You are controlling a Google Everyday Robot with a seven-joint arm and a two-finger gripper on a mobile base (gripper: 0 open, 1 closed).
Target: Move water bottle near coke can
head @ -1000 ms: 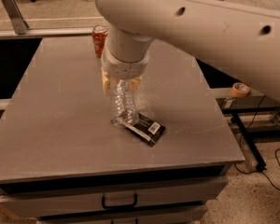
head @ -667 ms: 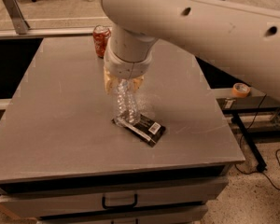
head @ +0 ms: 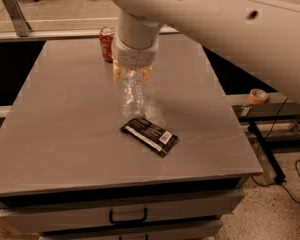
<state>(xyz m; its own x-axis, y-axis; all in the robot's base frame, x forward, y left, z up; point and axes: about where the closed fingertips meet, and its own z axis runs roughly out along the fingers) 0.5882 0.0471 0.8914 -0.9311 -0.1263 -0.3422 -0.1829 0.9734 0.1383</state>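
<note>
The bottle (head: 132, 95) stands roughly upright at the middle of the table (head: 60, 134), its clear ribbed body showing below the gripper (head: 131, 75). Its cap end is hidden inside the gripper. Whether its lower end touches the tabletop or hangs just above it cannot be told.

The gripper points down at a slight tilt from a thick white wrist and is clamped on the bottle's upper part. Its 2 pale yellowish fingers (head: 118, 74) press against the bottle on either side.

The can (head: 107, 43) stands upright near the table's far edge, just behind and to the left of the gripper in the view. The wrist covers its right edge. Can and bottle are near each other but apart.

A flat black wrapper (head: 150, 135) with a white barcode patch lies on the table in front of the bottle, just beside its lower end, angled across the surface.

The white arm (head: 225, 24) crosses the upper right of the view. Below the tabletop is a drawer with 1 dark handle (head: 128, 217). A roll of tape (head: 258, 95) sits on a ledge beyond the table's right side.
</note>
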